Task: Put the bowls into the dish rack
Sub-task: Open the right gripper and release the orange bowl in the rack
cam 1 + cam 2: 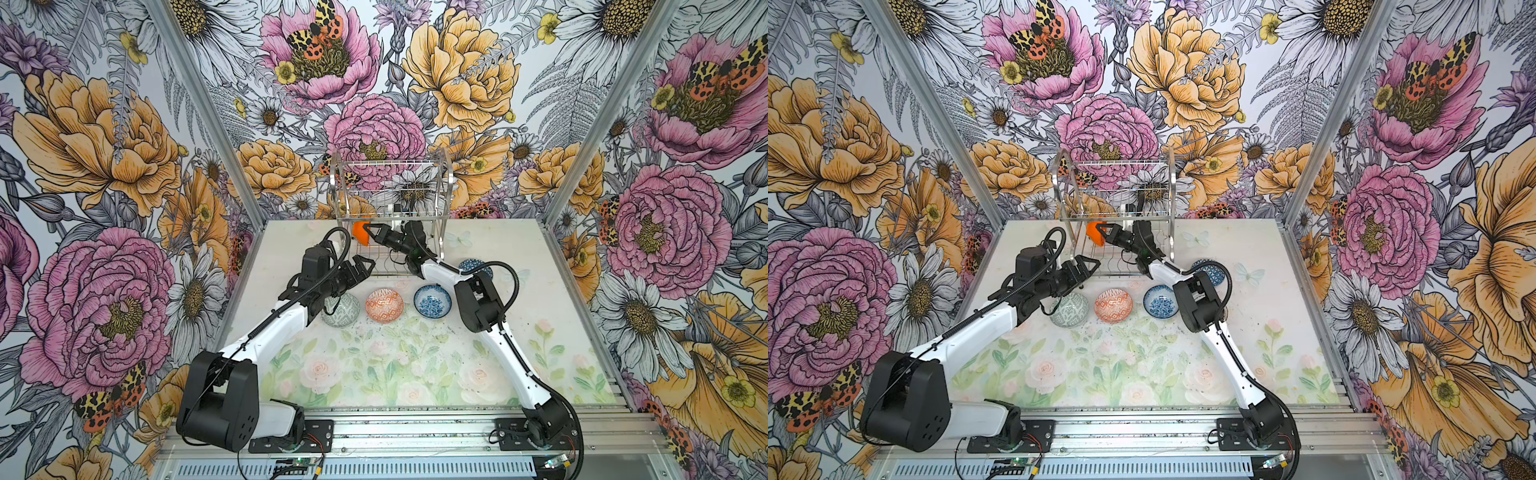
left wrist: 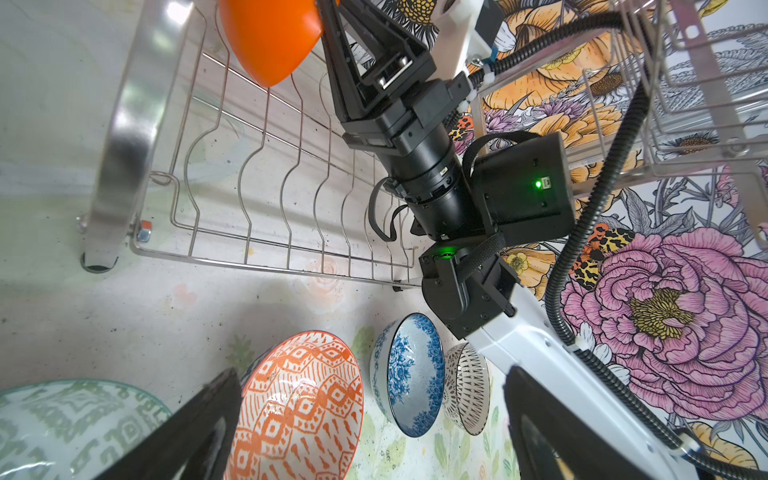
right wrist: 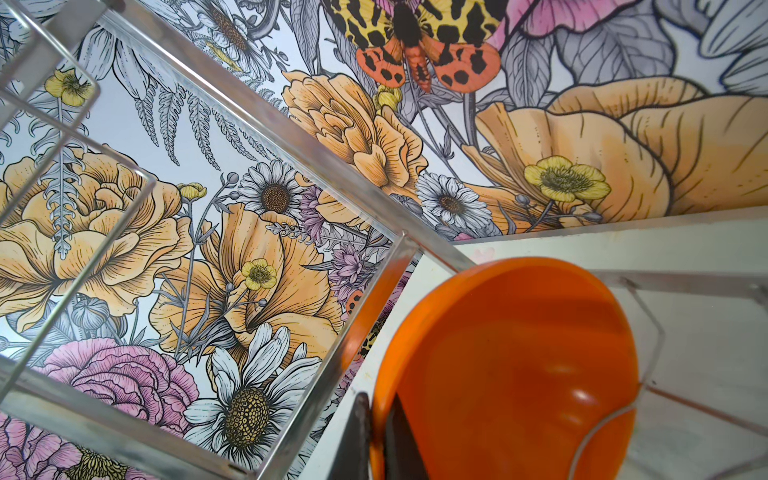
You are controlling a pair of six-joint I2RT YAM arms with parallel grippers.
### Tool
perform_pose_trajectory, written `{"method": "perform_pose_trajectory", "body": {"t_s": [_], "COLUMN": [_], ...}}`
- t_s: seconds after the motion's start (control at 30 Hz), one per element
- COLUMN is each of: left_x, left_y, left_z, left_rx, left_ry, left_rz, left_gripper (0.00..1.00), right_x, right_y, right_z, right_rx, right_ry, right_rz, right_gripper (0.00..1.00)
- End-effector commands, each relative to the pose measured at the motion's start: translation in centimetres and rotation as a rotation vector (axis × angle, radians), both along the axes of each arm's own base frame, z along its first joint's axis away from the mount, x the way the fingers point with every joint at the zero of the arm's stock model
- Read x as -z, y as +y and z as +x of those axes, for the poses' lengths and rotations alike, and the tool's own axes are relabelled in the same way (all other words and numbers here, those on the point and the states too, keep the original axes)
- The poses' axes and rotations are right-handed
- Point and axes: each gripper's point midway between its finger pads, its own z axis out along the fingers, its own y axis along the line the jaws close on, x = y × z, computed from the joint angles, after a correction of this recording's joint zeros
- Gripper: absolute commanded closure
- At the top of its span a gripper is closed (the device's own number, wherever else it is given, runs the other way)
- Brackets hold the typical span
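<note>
The right gripper [image 1: 367,228] is pinching the rim of a plain orange ceramic bowl [image 1: 360,235] and holding it on edge inside the lower tier of the two-tier silver wire dish rack [image 2: 124,145], at the end of the rack nearer the left arm and just beside the arched steel side band. In the right wrist view one finger is sitting inside the bowl and the other outside, with the wavy divider wires close under it; whether the bowl is already resting on them cannot be told. The left gripper [image 1: 362,272] is hanging wide open and empty just in front of that same corner of the rack. On the pale floral tabletop [image 1: 415,361] in front of the rack, a grey-green patterned bowl [image 1: 340,309], an orange-and-white patterned bowl [image 1: 384,306] and a blue-and-white floral bowl [image 1: 432,301] are waiting in a row, a dark blue patterned bowl [image 1: 473,266] is showing partly behind the right arm, and a black-and-white bowl [image 2: 467,386] is showing in the left wrist view only. Done well, this step likely means seating the rim between two neighbouring divider wires, letting go only once the bowl is leaning steadily, then drawing the fingers back along the line of approach, clear of the side band and of the upper tier overhead. Glazed ceramic held by the rim alone is probably apt to swing or slip.
</note>
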Motion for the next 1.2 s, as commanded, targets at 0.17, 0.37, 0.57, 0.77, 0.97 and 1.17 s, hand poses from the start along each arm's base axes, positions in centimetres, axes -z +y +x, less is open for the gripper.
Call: {"method": "perform_pose_trajectory", "body": {"t_s": [0.17, 0.37, 0.57, 0.77, 0.97, 1.17], "left_x": [-1.1, -1.0, -1.2, -1.2, -1.2, -1.3], "left_y": [0.1, 0.2, 0.2, 0.2, 0.2, 0.2], "left_z": [0.9, 0.9, 0.8, 0.8, 0.9, 0.8], "left_rx": [-0.009, -0.009, -0.009, -0.01, -0.011, -0.01], "left_ry": [-0.037, -0.037, -0.039, -0.039, -0.039, -0.041], "left_rz": [-0.002, -0.002, -0.004, -0.004, -0.005, -0.006], "left_gripper": [0.01, 0.01, 0.01, 0.01, 0.01, 0.01], "right_x": [3.7, 3.5, 3.2, 2.8, 2.4, 2.1], "right_y": [-0.1, 0.2, 0.2, 0.1, -0.2, -0.4], "right_z": [-0.3, -0.6, -0.7, -1.0, -1.4, -1.9], "right_rx": [-0.01, -0.02, -0.025, -0.024, -0.014, -0.011], "right_ry": [0.095, 0.09, 0.084, 0.077, 0.067, 0.056], "right_rz": [-0.097, -0.094, -0.087, -0.082, -0.082, -0.084], "right_gripper": [0.85, 0.84, 0.79, 0.76, 0.73, 0.69]}}
